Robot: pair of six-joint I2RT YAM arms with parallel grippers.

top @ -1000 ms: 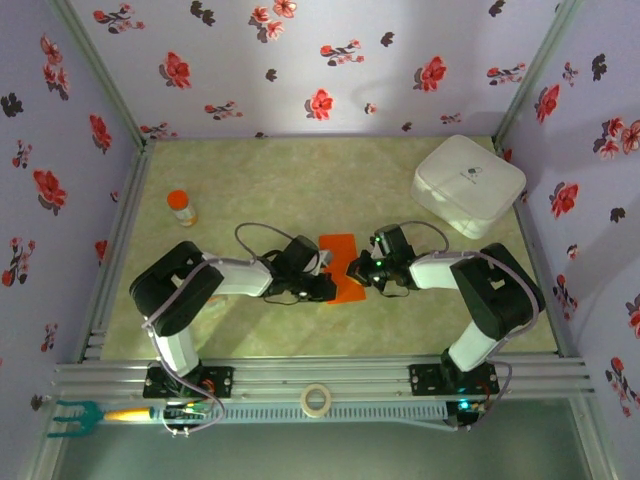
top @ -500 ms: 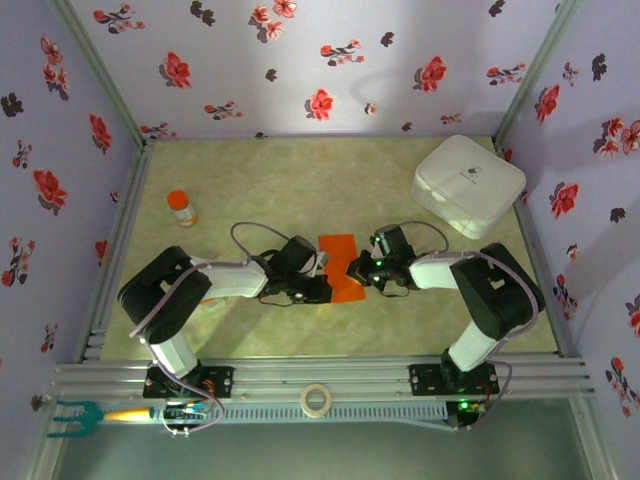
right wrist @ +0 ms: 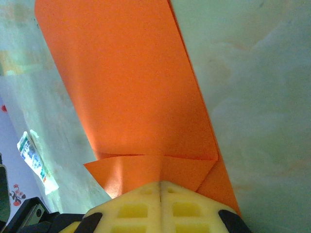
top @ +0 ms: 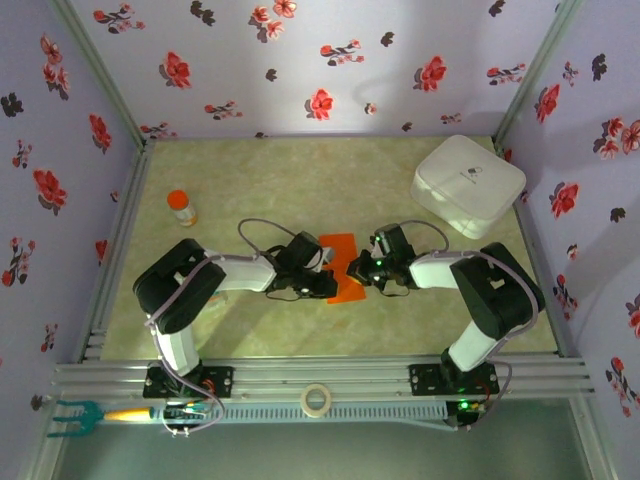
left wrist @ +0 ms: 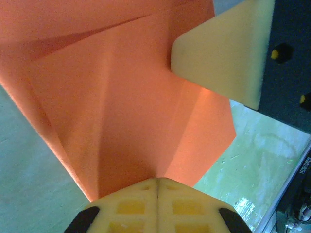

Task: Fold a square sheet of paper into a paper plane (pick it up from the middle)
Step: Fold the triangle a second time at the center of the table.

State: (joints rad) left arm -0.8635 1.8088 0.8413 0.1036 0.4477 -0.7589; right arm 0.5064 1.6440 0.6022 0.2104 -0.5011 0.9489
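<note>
A pale green marbled table (top: 300, 180) bears a white rounded case (top: 468, 184) at its far-right corner, an orange-capped bottle (top: 181, 208) by its left edge, and folded orange-red paper (top: 338, 248) centrally.

The top camera sits high behind the arm bases, looking down and forward over the whole pale green marbled worktop (top: 300, 180) — a far, wide view. Each wrist camera looks out along its own cream fingertips, very near the surface: the left hand (left wrist: 156, 180) from one side, the right hand (right wrist: 160, 183) from the opposite. All three views share the thin bright orange-red folded sheet of paper (top: 340, 262) at mid-worktop.
</note>
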